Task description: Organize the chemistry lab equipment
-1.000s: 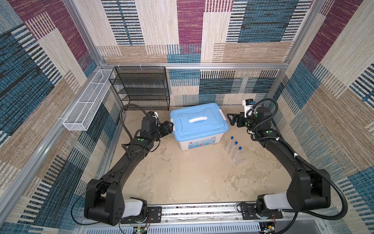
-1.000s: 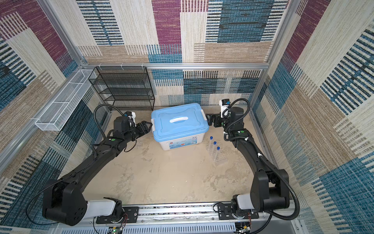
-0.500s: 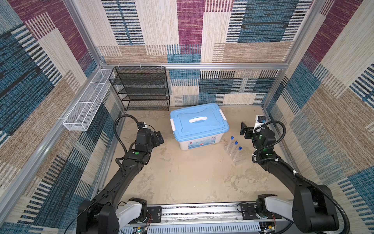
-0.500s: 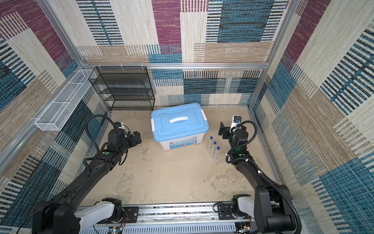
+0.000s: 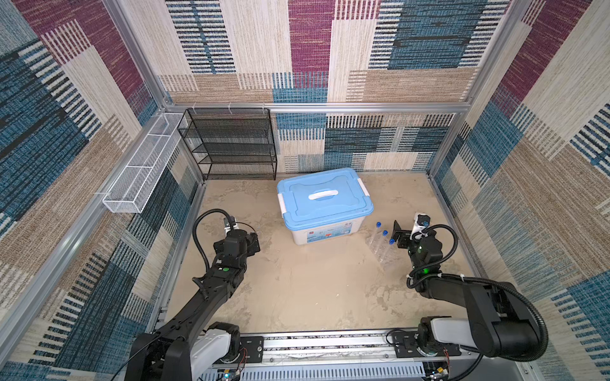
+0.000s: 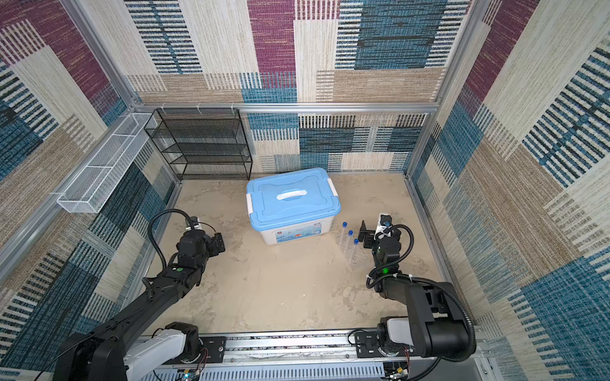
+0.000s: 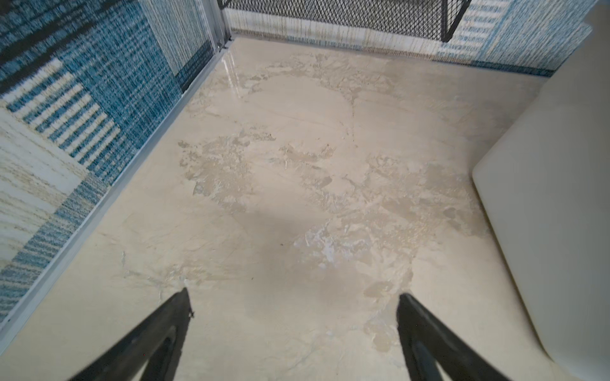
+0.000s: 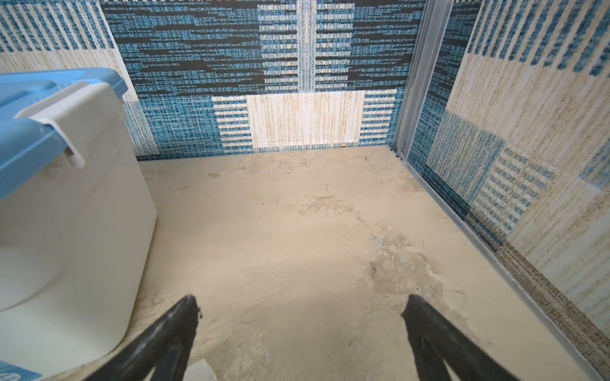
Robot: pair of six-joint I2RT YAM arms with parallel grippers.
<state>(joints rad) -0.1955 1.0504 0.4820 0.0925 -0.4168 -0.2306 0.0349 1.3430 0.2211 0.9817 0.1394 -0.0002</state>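
Since your arms flanked the bin (image 5: 297,198) a second ago: both have drawn back from its sides; bin and test tubes (image 5: 383,247) unmoved.
Left gripper (image 7: 293,298): your jaws stand wide apart, empty, over bare desk (image 7: 297,165) left of the bin.
Right gripper (image 8: 302,301): jaws wide apart, empty, near the test tubes.
Test tubes: right of the bin, side by side; blue caps at the far end, long axes near-to-far.
Count: three test tubes, one bin, one black rack (image 5: 231,145).
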